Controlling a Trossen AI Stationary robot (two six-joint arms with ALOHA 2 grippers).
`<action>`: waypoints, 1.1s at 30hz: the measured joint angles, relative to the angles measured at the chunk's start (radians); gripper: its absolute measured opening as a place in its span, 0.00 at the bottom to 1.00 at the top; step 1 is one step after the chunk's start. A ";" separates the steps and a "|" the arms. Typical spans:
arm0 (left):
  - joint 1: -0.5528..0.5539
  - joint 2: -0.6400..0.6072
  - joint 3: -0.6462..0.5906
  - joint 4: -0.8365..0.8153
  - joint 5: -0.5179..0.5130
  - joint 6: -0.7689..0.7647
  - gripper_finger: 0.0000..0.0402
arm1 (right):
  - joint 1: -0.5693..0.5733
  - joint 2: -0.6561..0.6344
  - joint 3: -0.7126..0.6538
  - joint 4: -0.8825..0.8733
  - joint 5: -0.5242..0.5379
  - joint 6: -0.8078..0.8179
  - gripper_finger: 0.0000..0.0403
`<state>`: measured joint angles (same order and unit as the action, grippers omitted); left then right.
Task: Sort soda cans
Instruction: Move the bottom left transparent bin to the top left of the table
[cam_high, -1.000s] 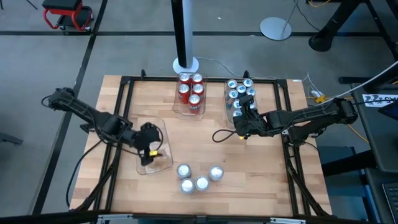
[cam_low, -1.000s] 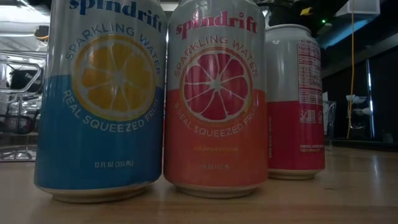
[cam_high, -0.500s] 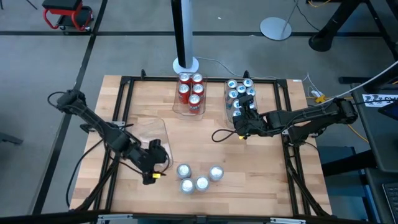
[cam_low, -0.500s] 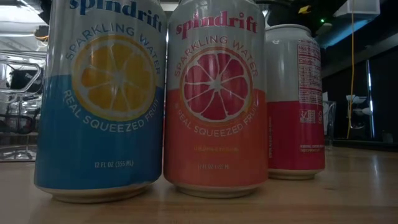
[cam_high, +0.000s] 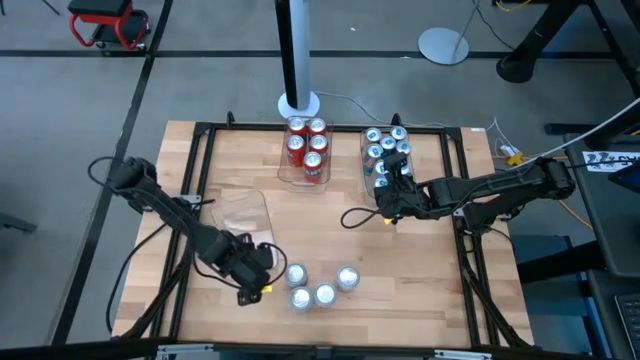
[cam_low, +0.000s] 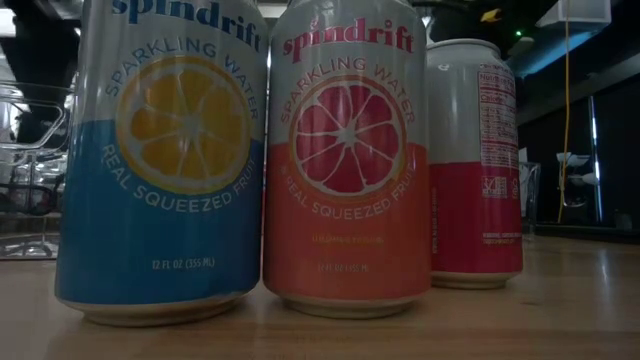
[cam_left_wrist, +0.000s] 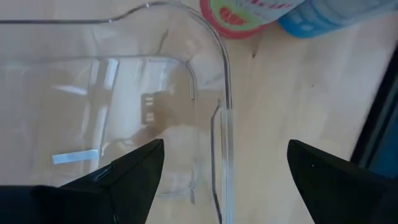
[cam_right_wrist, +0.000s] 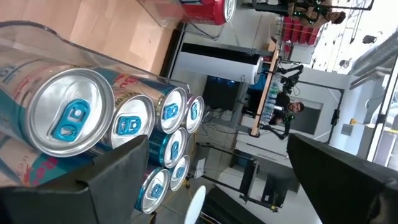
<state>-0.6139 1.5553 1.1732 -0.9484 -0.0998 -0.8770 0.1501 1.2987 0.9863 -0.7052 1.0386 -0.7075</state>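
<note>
Several loose soda cans stand upright near the table's near edge. The low view shows three of them close up: a blue one, a pink one and a red-and-silver one. Red cans fill one clear tray at the far edge, and blue cans fill another beside it. My left gripper is open, low over the near corner of an empty clear tray, just left of the loose cans. Its fingers stand on either side of the tray's wall. My right gripper is open at the near end of the blue-can tray.
A black metal frame borders the wooden table. A black post on a round white base stands behind the red-can tray. A dark cable loops on the wood near my right gripper. Bare wood lies between the trays and the loose cans.
My left gripper has moved toward the table's near edge, from above the middle of the empty tray to its near corner, close to the loose cans.
</note>
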 joint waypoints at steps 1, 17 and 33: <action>0.000 0.008 0.000 0.001 0.000 -0.001 0.82 | 0.000 0.000 0.000 0.000 0.000 -0.005 0.94; 0.001 0.033 -0.004 -0.070 -0.014 0.076 0.38 | 0.000 0.000 0.000 0.001 0.025 -0.009 0.94; 0.044 0.033 -0.005 -0.336 -0.187 0.240 0.01 | 0.000 0.000 0.000 0.001 0.032 -0.009 0.94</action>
<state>-0.5694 1.5883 1.1683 -1.2841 -0.2865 -0.6366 0.1498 1.2987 0.9866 -0.7040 1.0710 -0.7166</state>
